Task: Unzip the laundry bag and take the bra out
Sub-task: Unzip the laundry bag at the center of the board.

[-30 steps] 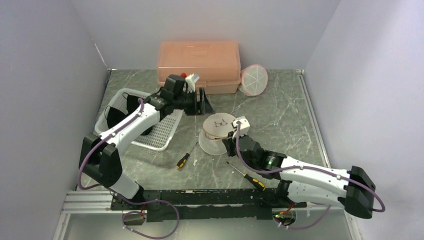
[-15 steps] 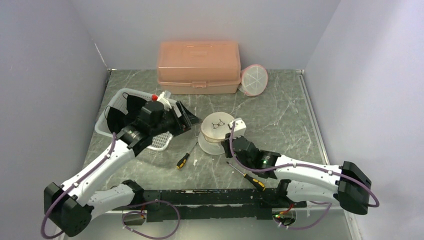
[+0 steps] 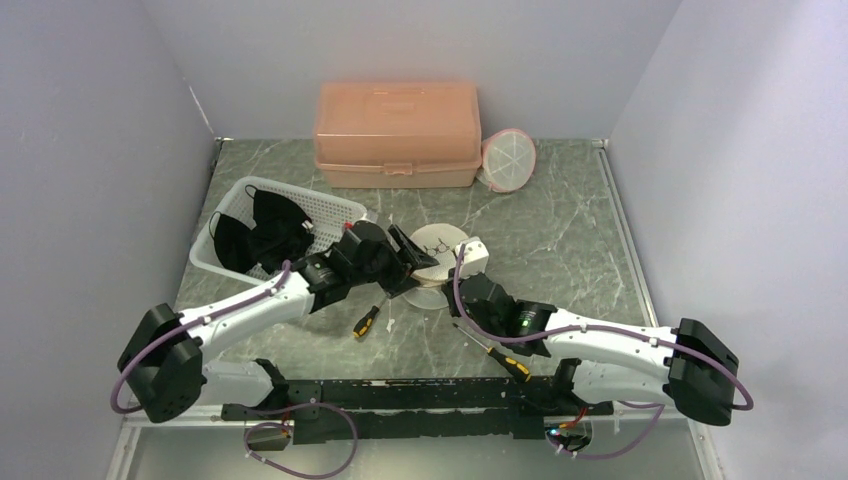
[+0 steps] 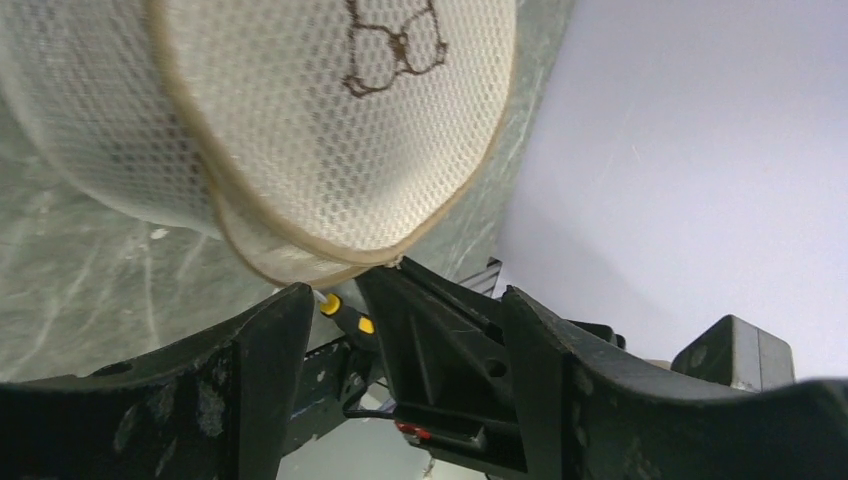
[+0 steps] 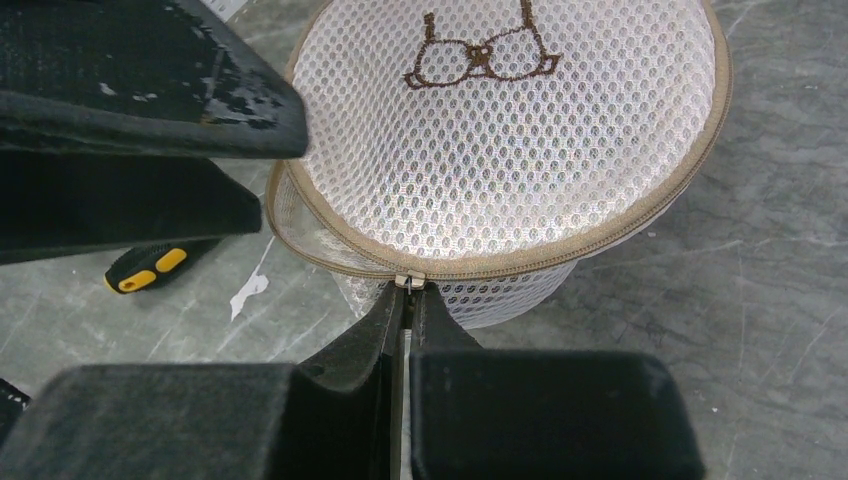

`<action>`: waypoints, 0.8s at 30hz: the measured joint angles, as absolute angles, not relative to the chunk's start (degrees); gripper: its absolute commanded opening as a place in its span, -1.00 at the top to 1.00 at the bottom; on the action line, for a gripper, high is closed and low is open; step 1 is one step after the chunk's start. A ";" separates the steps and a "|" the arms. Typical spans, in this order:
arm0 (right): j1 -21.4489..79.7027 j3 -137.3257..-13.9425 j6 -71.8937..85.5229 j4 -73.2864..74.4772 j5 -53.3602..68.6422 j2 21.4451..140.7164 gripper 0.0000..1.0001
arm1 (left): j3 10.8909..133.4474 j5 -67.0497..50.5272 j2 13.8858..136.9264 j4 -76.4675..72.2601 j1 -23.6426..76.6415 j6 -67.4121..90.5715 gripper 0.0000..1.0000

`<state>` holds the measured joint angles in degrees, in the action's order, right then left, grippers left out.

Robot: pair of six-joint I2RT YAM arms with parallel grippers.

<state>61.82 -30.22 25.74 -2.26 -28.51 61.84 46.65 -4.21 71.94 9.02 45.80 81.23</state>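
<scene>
Mesh bag (image 5: 520, 160) (bra emblem (image 5: 478, 55)); right pincer (image 5: 408, 300) clenching zip pull (image 5: 408, 281); left pincer (image 4: 405, 300) released.

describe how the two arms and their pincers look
The left arm and right arm have white shells, black joints and a purple cable looping alongside. The left pincer and right pincer are black, with flat wedge-shaped fingers. A small green light glows on the right wrist.

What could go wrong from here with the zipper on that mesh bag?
The right gripper pinches only the small zipper pull, so it may slip off. The left gripper is open, not clamped on the laundry bag, so a tug may drag the bag instead of unzipping it.
</scene>
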 measured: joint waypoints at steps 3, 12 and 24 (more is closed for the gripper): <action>61.82 -30.24 25.71 -2.24 -28.53 61.80 1.00 | 47.97 -4.27 73.82 7.42 46.94 82.35 -0.50; 61.82 -30.24 25.74 -2.26 -28.51 60.82 1.00 | 48.01 -5.34 79.15 4.12 47.64 84.82 -0.49; 61.84 -30.24 25.36 -2.39 -29.12 59.22 1.00 | 47.35 -5.30 77.01 4.25 48.58 86.48 -0.51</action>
<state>61.84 -30.24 25.36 -2.39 -29.12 59.22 47.35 -5.30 77.01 4.25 48.58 86.48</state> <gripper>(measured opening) 0.034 0.756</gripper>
